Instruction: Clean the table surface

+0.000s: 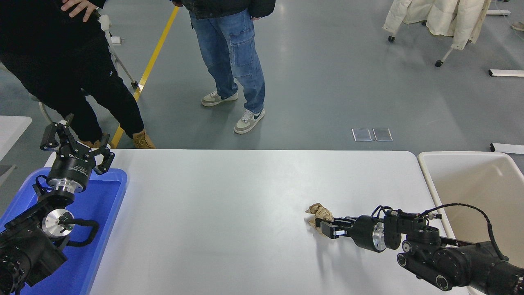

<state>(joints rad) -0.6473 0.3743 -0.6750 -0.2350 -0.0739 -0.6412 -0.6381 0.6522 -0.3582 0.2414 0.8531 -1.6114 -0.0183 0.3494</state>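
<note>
Gripping crumpled paper [319, 213] | right gripper [326, 228] | table surface [229, 213] just right of middle

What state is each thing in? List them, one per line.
Crumpled brown paper: clamped in the right pincer, at the table surface.
Right pincer: shut on the crumpled brown paper.
Left pincer: open, holding nothing, parked over the blue tray.
Blue tray: nothing visible inside.
Beige bin: open-topped, visible part bare.
Table surface: bare apart from the paper.
</note>
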